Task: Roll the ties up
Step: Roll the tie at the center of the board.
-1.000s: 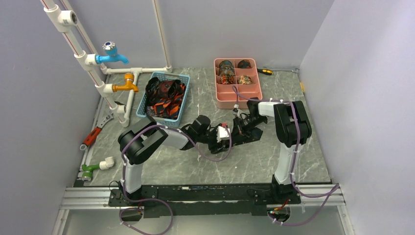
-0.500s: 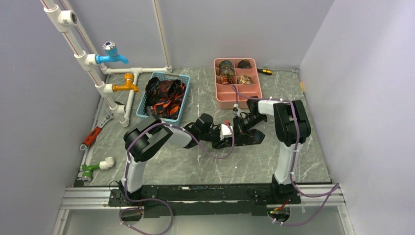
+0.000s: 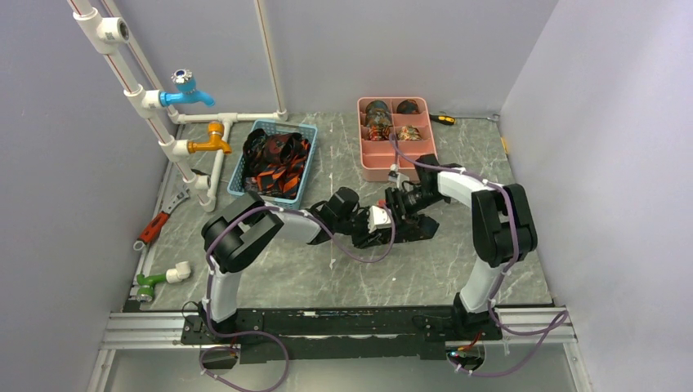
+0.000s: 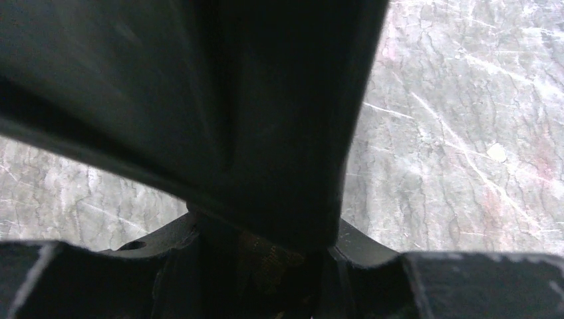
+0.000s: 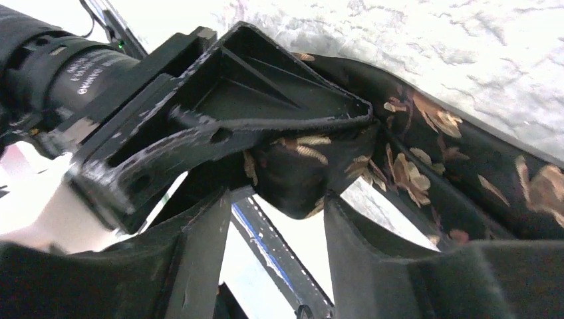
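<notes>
Black plastic fingers of the right gripper (image 5: 276, 199) are standing apart with nothing clamped. In the right wrist view, a folded end of the tie (image 5: 425, 159) is sitting just beyond their tips at 12 o'clock, between them but not pinched. The left gripper (image 5: 332, 126) is pointing in from 10 o'clock and appears to be pinching that same fold, its jaws part closed on the cloth. Its own camera is showing only a scrap of gold-patterned fabric between dark fingers. From the fold, the tie's long axis is running out toward 4 o'clock, flat on the marble table (image 5: 465, 53). The left arm is probably the one to turn the roll. Overhead, loose ties (image 3: 276, 163) are filling a basket (image 3: 286, 126) at 10 o'clock, and rolled ties (image 3: 377, 114) are sitting in a tray (image 3: 400, 167) at 12 o'clock.
</notes>
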